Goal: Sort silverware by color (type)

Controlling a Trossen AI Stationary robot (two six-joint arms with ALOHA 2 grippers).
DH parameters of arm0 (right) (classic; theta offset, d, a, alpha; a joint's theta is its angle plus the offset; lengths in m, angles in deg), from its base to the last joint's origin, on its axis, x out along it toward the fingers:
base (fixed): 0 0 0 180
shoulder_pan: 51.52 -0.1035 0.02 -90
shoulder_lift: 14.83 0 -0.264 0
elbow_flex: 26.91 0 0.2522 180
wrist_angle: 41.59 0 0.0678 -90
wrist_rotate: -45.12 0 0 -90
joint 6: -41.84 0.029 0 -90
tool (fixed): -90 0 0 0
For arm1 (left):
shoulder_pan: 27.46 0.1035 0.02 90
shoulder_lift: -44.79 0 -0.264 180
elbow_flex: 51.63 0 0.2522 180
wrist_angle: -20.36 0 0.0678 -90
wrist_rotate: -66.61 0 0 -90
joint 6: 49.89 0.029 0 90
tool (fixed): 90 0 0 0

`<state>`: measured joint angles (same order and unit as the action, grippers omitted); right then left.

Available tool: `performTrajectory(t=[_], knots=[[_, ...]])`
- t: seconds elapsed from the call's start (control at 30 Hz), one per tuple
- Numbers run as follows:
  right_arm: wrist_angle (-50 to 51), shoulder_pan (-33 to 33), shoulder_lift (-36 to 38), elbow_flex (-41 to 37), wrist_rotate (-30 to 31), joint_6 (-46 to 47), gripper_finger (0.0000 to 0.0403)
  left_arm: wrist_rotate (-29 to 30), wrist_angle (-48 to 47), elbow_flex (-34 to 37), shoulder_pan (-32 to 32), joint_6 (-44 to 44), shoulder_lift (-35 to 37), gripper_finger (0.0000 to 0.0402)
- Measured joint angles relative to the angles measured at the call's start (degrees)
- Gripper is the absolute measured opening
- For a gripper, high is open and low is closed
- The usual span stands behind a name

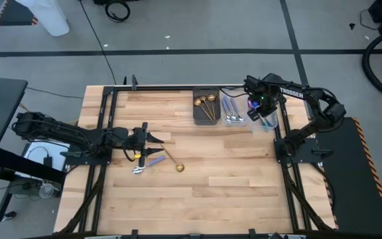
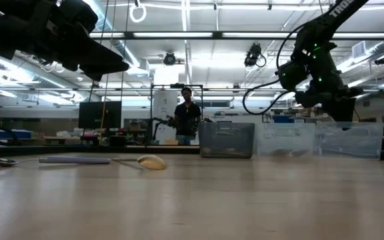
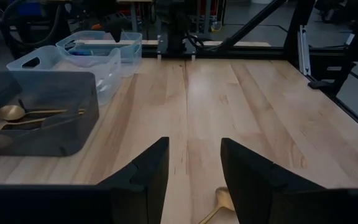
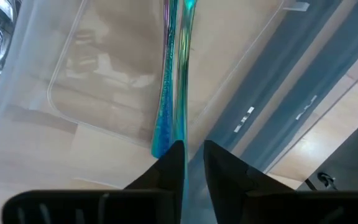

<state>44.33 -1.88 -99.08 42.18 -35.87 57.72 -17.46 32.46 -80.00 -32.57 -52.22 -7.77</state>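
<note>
Two pieces lie flat on the wood near my left arm: a gold spoon [image 1: 178, 166] and a purple-handled utensil [image 1: 152, 160]. My left gripper [image 1: 156, 138] hovers open above the table just beyond them; its wrist view shows the gold spoon's bowl [image 3: 222, 199] below the fingers. My right gripper [image 1: 260, 113] is over the rightmost clear bin [image 1: 268, 123], opening around a teal-blue iridescent utensil [image 4: 174, 87]. The dark bin [image 1: 206, 119] holds gold spoons [image 1: 207, 103]. The middle clear bin [image 1: 233, 121] holds silver and blue pieces. My right gripper has one end of the teal-blue utensil loose between its two parted fingers, coming from above and pointing down. The utensil runs on from the fingertips along their line, over the clear bin's floor. Whether its far end touches the bin I cannot tell.
The three bins stand side by side at the table's far edge [image 1: 178, 88]. The middle and near wood is bare. Black frame rails run along both sides. In the low view a person [image 2: 188, 113] stands in the room beyond the table.
</note>
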Motion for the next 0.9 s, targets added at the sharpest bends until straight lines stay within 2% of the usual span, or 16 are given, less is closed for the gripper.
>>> performTrajectory(t=[0.33, 0.53, 0.73, 0.9], knots=[[0.43, 0.0, 0.0, 0.0, -1.45, -0.02, 0.009, 0.0, 0.0, 0.0, 0.0, 0.0, 0.0, 0.0153], [5.12, -0.03, -0.02, 0.62, -1.59, -1.08, 0.009, 0.0, 0.0, 0.0, 0.0, 0.02, 0.0, 0.0153], [12.48, -1.91, 0.84, 6.94, -1.33, -0.72, 0.0089, 0.01, -0.02, 0.0, 0.0, 0.04, 0.0, 0.0153], [14.36, -4.41, 3.18, 13.31, -1.58, 2.01, 0.0089, 0.0, -0.04, 0.0, -0.08, 0.54, 0.11, 0.0153]])
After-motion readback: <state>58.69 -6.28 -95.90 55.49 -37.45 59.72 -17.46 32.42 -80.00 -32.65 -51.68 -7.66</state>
